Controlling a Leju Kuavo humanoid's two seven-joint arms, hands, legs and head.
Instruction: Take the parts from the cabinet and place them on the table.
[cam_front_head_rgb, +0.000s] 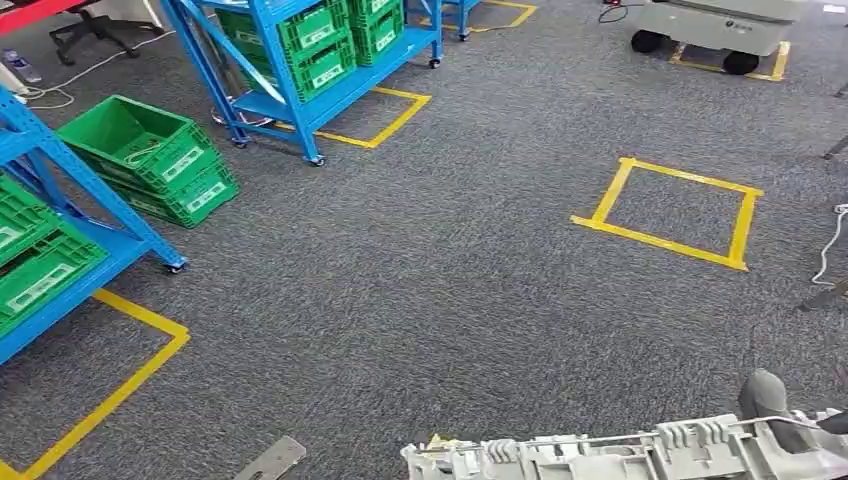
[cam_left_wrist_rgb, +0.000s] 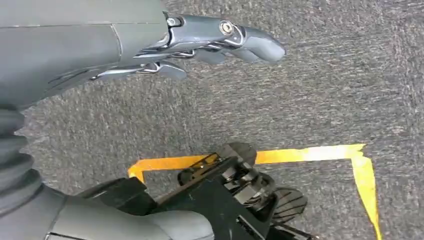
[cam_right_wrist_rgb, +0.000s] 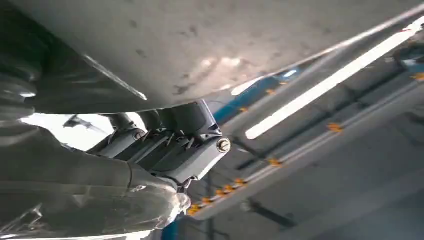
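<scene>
Part (cam_front_head_rgb: 620, 455) off the rack, gripped by right hand (cam_front_head_rgb: 775, 400); left hand (cam_left_wrist_rgb: 200, 42) loosely spread, nothing in it. Table drop-off still to do.

The left hand (cam_left_wrist_rgb: 220, 42) is dark grey metal with slim linkage rods and round silver screw heads at the knuckles, its fingertips (cam_left_wrist_rgb: 260, 47) smooth and rounded. Behind it sits a grey ribbed cover. The right hand (cam_right_wrist_rgb: 175, 150) has the same glossy grey casing and one bright screw.
</scene>
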